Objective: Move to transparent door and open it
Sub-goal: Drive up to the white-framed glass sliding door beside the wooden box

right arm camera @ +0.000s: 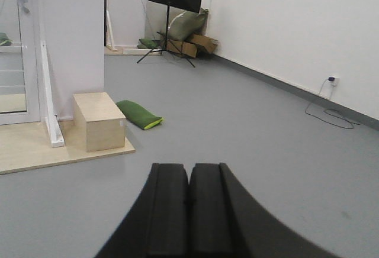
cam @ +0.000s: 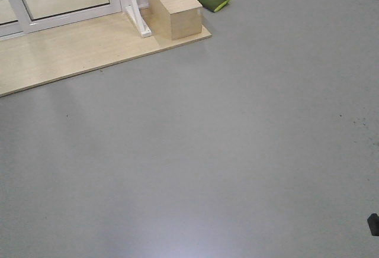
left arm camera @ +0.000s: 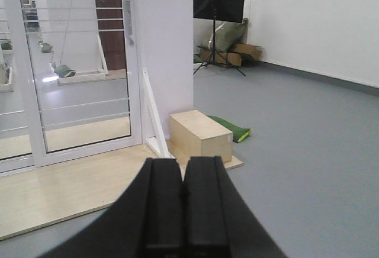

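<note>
Front view: the lower part of the transparent door (cam: 65, 0) is seen at the top left, set on a wooden platform (cam: 71, 54) that also carries a wooden box (cam: 174, 9).

Left wrist view: the left gripper (left arm camera: 183, 205) is shown closed and empty. The door is located ahead to the left, with its grey handle (left arm camera: 127, 18) on the right stile.

Right wrist view: the right gripper (right arm camera: 189, 210) is closed and empty. The door's edge is seen at the far left.

No legible text, label, brand, number or sign anywhere in the three views.
</note>
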